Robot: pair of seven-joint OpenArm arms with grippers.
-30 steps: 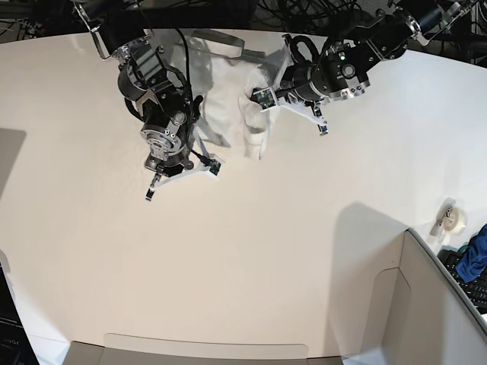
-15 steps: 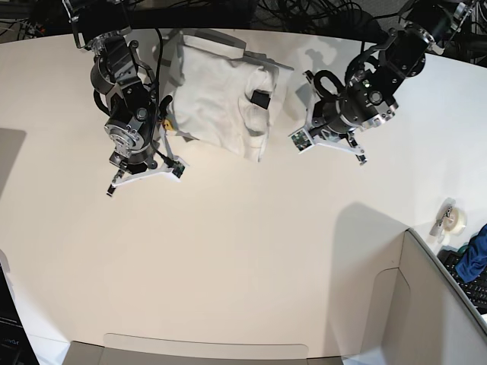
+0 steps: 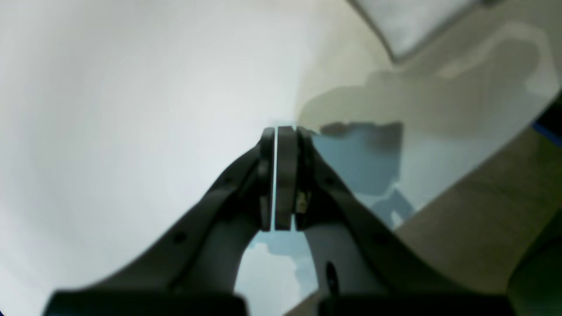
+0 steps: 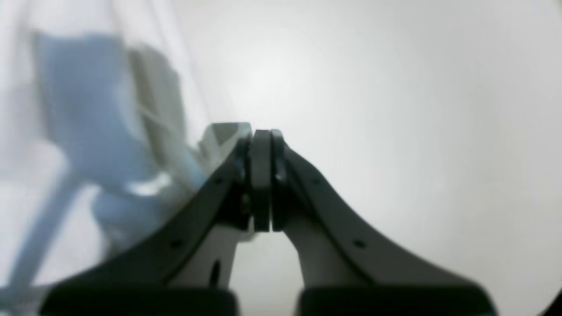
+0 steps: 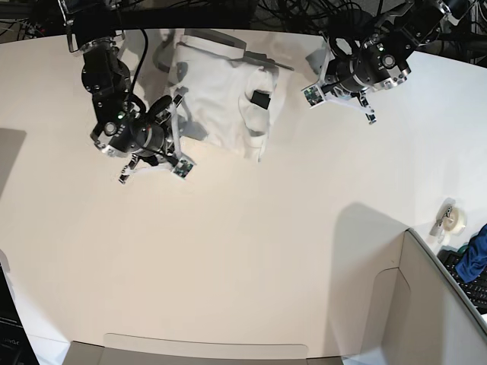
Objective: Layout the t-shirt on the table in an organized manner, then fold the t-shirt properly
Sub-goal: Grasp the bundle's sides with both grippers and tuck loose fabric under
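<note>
Both my arms have pulled away from the t-shirt [image 5: 221, 95] over the last second, leaving it as a folded white bundle near the far edge of the table [image 5: 243, 258]; I judge the folding is at or near its end, with only a tidy-up possibly left. My right gripper [image 5: 152, 169] hangs just beside the bundle's edge on the table's left side, fingers pressed together on nothing. My left gripper [image 5: 340, 101] sits near the bundle's other side, apart from the cloth, likewise closed and empty, as its wrist view confirms [image 3: 281, 175].
</note>
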